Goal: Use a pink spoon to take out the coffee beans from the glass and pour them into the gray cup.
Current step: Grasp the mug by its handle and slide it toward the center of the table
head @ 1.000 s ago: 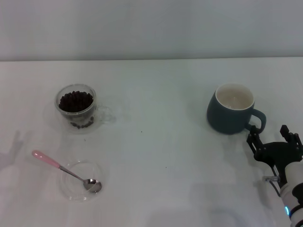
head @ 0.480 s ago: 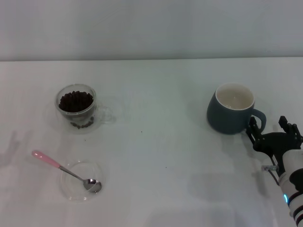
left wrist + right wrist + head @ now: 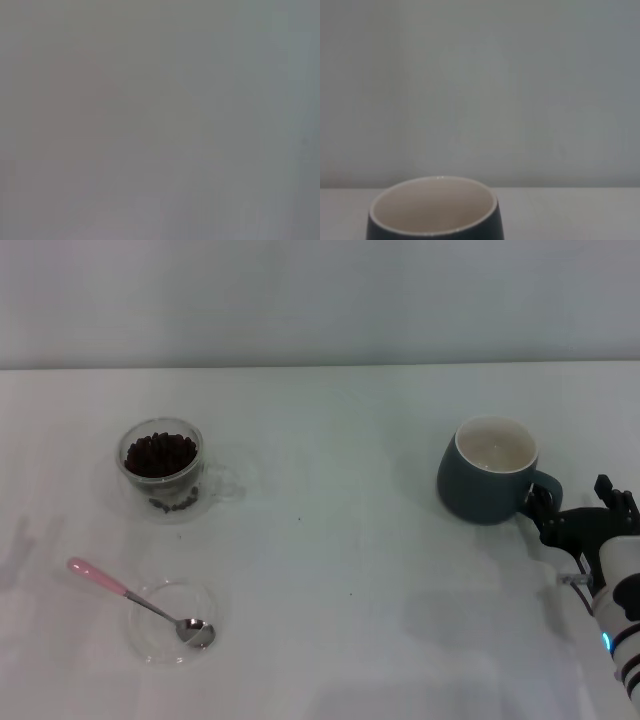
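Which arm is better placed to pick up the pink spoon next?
Probably left: the pink spoon lies in the glass dish on the robot's left, while the right gripper sits beside the gray cup. The left arm is unseen.

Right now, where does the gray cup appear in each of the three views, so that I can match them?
Head view: the gray cup stands on the right of the table, handle toward the right gripper beside it.
Left wrist view: not in it; only a blank gray field.
Right wrist view: the cup's rim and cream inside fill the lower left.
Shared landmark: the cup's cream-white inside, in head and right wrist views.
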Motion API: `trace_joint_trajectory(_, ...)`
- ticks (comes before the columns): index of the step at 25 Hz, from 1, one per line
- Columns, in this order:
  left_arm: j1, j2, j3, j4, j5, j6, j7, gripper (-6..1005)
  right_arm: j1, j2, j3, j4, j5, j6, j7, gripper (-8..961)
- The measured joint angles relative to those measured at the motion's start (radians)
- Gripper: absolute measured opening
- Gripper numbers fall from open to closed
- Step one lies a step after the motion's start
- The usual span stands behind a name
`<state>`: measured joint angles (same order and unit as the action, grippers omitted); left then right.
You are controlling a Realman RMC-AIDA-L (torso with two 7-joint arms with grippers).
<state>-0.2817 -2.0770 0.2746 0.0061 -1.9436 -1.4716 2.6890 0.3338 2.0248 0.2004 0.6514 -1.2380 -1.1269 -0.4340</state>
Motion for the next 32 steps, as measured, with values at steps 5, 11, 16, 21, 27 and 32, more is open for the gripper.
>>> trace_joint_trajectory(5,0.003,0.002,0.0,0.001,-0.019,-0.011,0.0,890,0.013,0.0,0.006,-0.002,0.0,0.003,0.001,734)
trace_joint_trajectory(11,0.005,0.002,0.0,0.001,-0.022,-0.017,0.0,890,0.018,-0.002,0.015,-0.011,0.0,0.026,0.003,708)
trace_joint_trajectory(16,0.008,0.002,0.0,0.003,-0.029,-0.017,0.0,890,0.044,-0.006,0.026,-0.034,-0.005,0.115,0.054,610)
trace_joint_trajectory(21,0.017,0.002,0.0,0.003,-0.033,-0.023,0.001,890,0.045,-0.006,0.024,-0.045,-0.057,0.112,0.114,384)
trace_joint_trajectory(27,0.021,0.001,0.0,0.003,-0.036,-0.034,0.0,889,0.046,-0.006,0.024,-0.072,-0.065,0.115,0.123,145)
trace_joint_trajectory(32,0.024,0.001,0.0,0.003,-0.037,-0.035,0.0,889,0.04,-0.009,0.022,-0.101,-0.118,0.109,0.157,127)
